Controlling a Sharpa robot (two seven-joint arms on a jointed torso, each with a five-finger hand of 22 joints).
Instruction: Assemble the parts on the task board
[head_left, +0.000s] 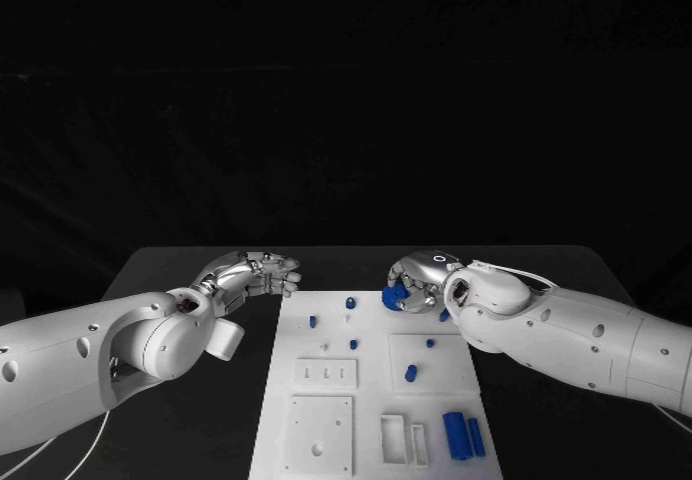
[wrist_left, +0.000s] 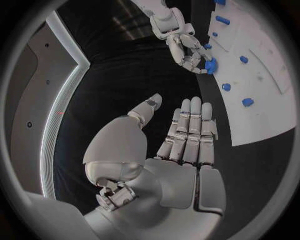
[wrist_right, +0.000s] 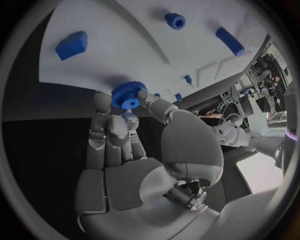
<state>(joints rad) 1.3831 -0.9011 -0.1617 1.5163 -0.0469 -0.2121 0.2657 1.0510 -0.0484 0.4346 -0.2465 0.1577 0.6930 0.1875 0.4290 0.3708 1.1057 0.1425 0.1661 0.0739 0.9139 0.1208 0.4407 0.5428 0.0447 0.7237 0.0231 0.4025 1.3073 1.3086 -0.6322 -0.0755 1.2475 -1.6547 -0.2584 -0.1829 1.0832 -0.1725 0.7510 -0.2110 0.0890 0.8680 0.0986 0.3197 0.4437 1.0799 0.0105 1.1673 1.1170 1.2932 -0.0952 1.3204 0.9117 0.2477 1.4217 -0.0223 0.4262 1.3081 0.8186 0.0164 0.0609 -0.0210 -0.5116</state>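
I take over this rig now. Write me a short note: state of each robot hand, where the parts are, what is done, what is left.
Right robot hand: pinches a small blue toothed gear at its fingertips, over the far end of the white task board.
Left robot hand: holds nothing, fingers straight, over the black table beside the board.
Parts: several small blue pegs on the board's far half; two long blue bars lie at its near right corner.
Done: gear picked up. Left: seat the gear, then the other parts.

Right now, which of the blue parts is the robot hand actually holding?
The toothed blue gear, pinched in the right robot hand at the task board's far end. The other blue parts lie or stand untouched on the board.
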